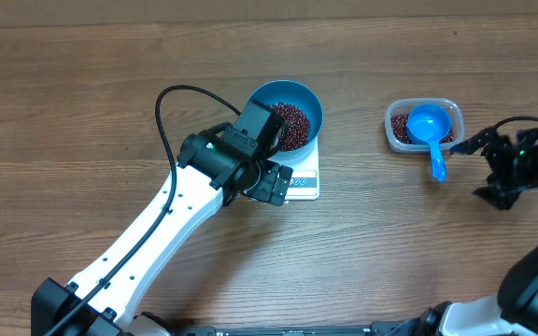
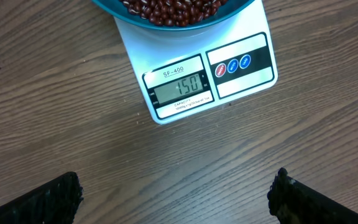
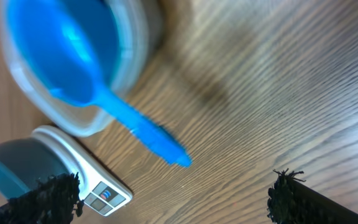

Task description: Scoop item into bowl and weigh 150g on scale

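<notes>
Red-brown beans (image 1: 293, 124) fill the blue bowl (image 1: 312, 105), which sits on the white scale (image 2: 241, 81) near the centre of the wooden table (image 1: 82, 84); the display, read in the left wrist view, shows 150, so the target appears met. Left gripper (image 2: 174, 198) hovers just beside the scale's display edge; its fingers are spread wide and empty, touching nothing. Scoop (image 1: 430, 126) rests in the clear tub (image 1: 448, 105) of spare beans, well to the right, its handle jutting over the rim; right gripper (image 3: 174, 194) is near that handle, fingers released, wide apart, holding nothing. Step in hand, as judged: confirm the reading and clear away; good practice is to lift both arms off without brushing bowl, scale or handle, since any touch could upset the figure.
</notes>
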